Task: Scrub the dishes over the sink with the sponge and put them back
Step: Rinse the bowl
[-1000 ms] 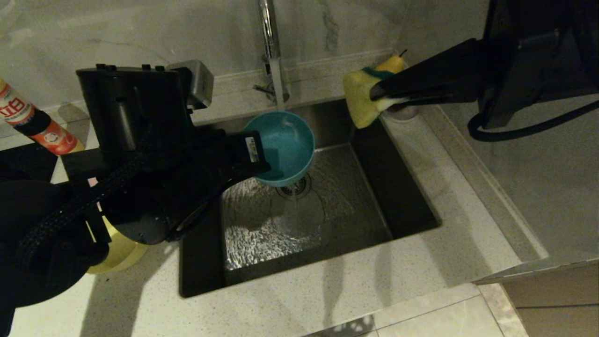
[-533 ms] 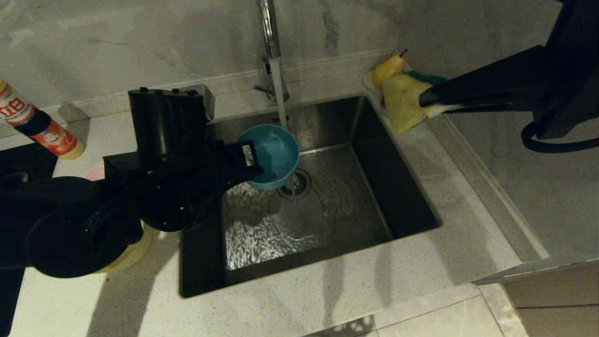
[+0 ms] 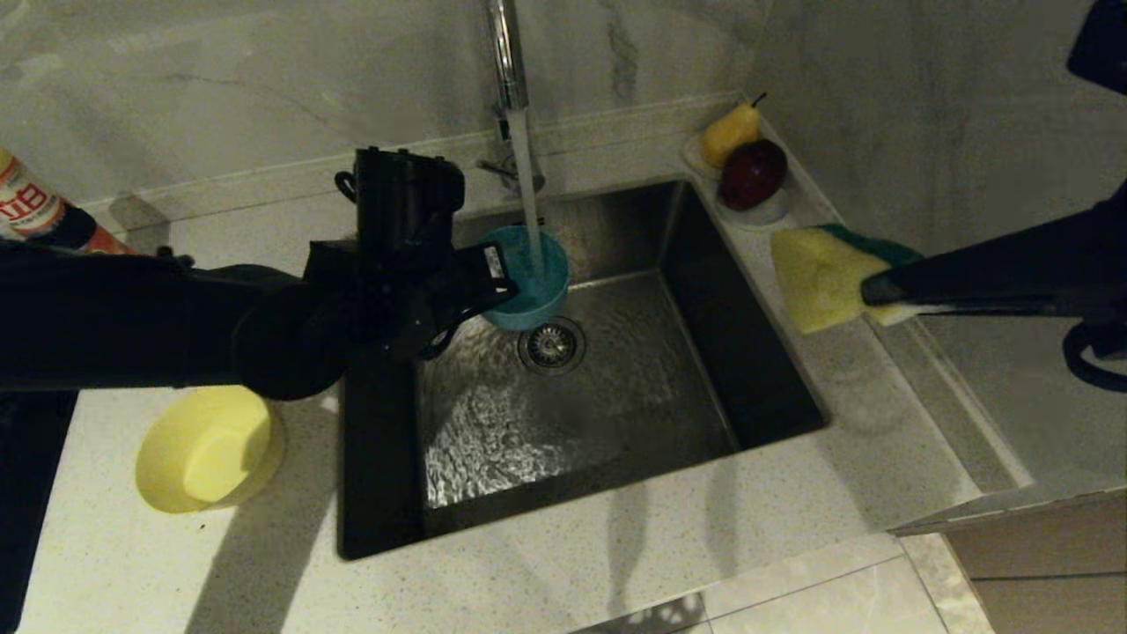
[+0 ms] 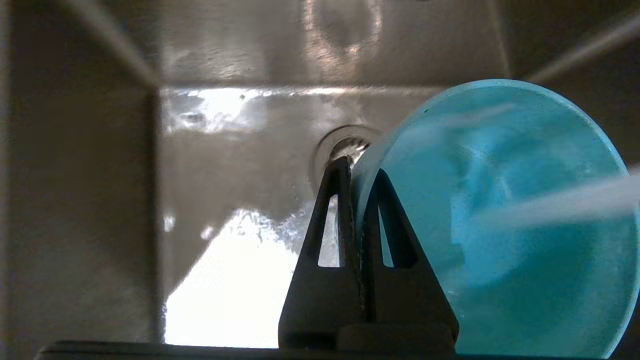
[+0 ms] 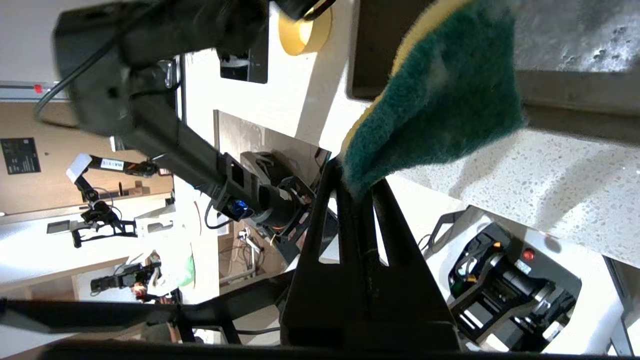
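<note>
My left gripper (image 3: 504,291) (image 4: 358,175) is shut on the rim of the light blue bowl (image 3: 531,275) (image 4: 505,210). It holds the bowl inside the sink (image 3: 775,387), under the stream running from the tap (image 3: 504,53). The drain strainer (image 3: 551,344) lies just below the bowl. Out over the counter right of the sink, my right gripper (image 3: 867,295) (image 5: 354,177) is shut on the sponge (image 3: 821,275) (image 5: 445,95), yellow face up. The yellow bowl (image 3: 209,447) rests on the counter left of the sink. The pink bowl is hidden.
A pear (image 3: 729,130) and a dark red fruit (image 3: 754,171) sit on a white saucer (image 3: 768,215) at the sink's back right corner. A red and white bottle (image 3: 40,218) stands at the far left. A low ledge (image 3: 933,387) runs along the right wall.
My left arm carried the blue bowl back and down under the running water. My right arm drew the sponge away from the fruit, out to the right and nearer, uncovering the saucer.
</note>
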`<state>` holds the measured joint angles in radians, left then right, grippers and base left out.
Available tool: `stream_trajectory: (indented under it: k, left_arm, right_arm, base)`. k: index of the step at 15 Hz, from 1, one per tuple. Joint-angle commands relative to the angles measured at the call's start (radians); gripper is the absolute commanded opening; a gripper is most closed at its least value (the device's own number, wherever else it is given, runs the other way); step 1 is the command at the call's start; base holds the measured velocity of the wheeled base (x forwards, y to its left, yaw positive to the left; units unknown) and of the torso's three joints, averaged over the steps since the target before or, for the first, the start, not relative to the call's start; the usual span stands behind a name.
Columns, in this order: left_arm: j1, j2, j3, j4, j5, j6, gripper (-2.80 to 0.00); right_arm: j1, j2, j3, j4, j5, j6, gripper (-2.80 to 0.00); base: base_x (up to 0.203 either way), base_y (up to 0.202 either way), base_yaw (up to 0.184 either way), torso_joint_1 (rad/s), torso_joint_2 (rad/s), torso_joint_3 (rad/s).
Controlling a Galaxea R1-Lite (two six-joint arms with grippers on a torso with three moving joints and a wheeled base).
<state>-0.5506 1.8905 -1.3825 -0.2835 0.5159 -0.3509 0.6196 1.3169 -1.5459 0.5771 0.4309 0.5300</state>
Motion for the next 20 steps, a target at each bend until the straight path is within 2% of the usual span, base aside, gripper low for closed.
stream_trajectory:
  k: [1,4,20]
  left_arm:
    - [0.0,0.087,-0.112,0.015,-0.005,-0.008,-2.8]
    - [0.0,0.087,-0.133,0.035,-0.065,-0.054,-2.8]
    - [0.022,0.024,-0.062,0.02,-0.053,-0.052,-2.8]
  right_arm:
    - [0.0,-0.04,0.06,-0.031,0.003,0.004,-2.8]
    - [0.0,-0.059,0.084,-0.051,0.003,0.005,-2.8]
    - [0.002,-0.069,0.134,-0.054,0.002,0.011,-2.8]
  base:
    - [0.0,0.0,0.0,0.0,0.0,0.0]
    - [0.0,0.0,0.0,0.0,0.0,0.0]
    - [0.0,0.0,0.0,0.0,0.0,0.0]
